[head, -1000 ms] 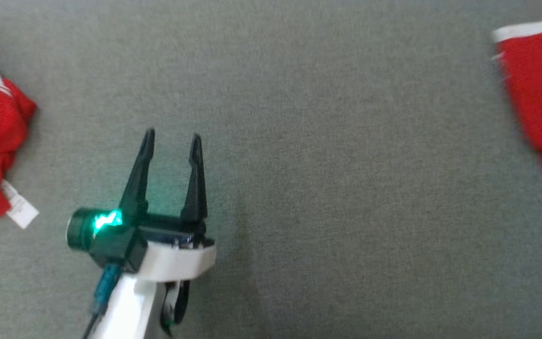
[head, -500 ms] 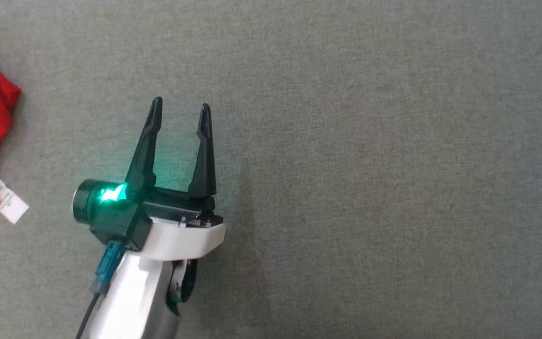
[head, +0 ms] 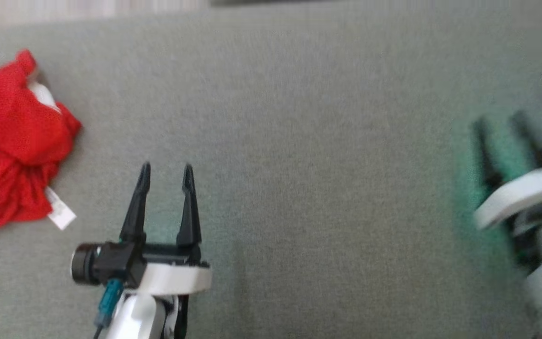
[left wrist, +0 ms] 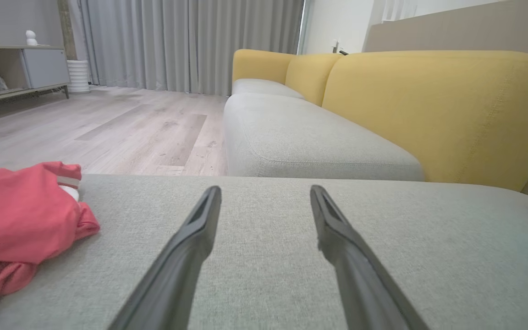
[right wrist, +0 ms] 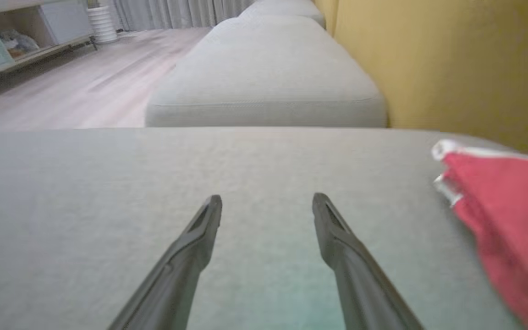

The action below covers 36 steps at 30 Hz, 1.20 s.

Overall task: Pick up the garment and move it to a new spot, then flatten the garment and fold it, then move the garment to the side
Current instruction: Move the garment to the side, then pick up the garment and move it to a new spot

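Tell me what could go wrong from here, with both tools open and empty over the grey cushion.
1. The crumpled red garment lies near the cushion's far edge; a clumsy grab by the left tool might push it onto the floor.
2. The flat red garment sits close beside the right tool; a sideways swing could ruffle it.
3. The head view is blurred on the right, so aiming there now is unreliable.

Garment [head: 12,141] red knit cloth; cushion [head: 299,141] grey matt weave; floor [left wrist: 108,128] pale wood.
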{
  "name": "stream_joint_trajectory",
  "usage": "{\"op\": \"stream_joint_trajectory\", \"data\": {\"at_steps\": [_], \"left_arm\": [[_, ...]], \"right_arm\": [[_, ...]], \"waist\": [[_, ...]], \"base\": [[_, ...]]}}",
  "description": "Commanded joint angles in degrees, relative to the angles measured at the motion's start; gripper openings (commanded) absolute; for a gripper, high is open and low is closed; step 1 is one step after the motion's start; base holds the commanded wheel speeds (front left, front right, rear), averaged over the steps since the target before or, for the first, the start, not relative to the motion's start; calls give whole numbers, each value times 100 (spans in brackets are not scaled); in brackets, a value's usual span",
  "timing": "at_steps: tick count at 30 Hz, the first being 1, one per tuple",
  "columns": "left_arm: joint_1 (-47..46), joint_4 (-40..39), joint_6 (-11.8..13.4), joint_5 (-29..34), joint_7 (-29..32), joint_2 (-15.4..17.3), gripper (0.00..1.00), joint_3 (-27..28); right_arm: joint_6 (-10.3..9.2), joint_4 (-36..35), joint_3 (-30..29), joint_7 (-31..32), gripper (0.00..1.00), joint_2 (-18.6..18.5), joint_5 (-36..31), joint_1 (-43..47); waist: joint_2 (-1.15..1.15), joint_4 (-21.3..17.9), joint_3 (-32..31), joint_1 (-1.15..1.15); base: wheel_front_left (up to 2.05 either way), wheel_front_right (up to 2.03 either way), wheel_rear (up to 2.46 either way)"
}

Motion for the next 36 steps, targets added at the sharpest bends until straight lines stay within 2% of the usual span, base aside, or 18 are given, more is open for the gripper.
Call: {"op": "stream_joint_trajectory", "data": {"at_steps": [1,5,7,11,21,36], "left_arm": [[38,-126,38,-54,-29,8,100,222],[361,69,69,-97,-29,8,100,336],[537,206,79,-80,-29,8,100,396],[677,342,70,13,-29,8,100,465],[959,635,60,147,-29,8,100,681],[890,914,24,509,-29,8,100,685]], "right_arm": [[39,-81,205,-162,100,-20,81,100],[39,267,915,-755,100,323,380,475],[39,412,1055,-991,100,470,497,667],[39,480,965,-1173,100,723,601,982],[39,-224,437,-1185,100,1094,79,1772],[39,-395,139,-1186,100,1315,-336,2065]], "waist": [[0,79,-538,2],[0,142,-1166,2],[0,163,-1453,2],[0,222,-1768,2],[0,236,-2118,2],[0,251,-2203,2]], "base": [[0,0,0],[0,0,0],[0,0,0],[0,0,0],[0,0,0],[0,0,0]]}}
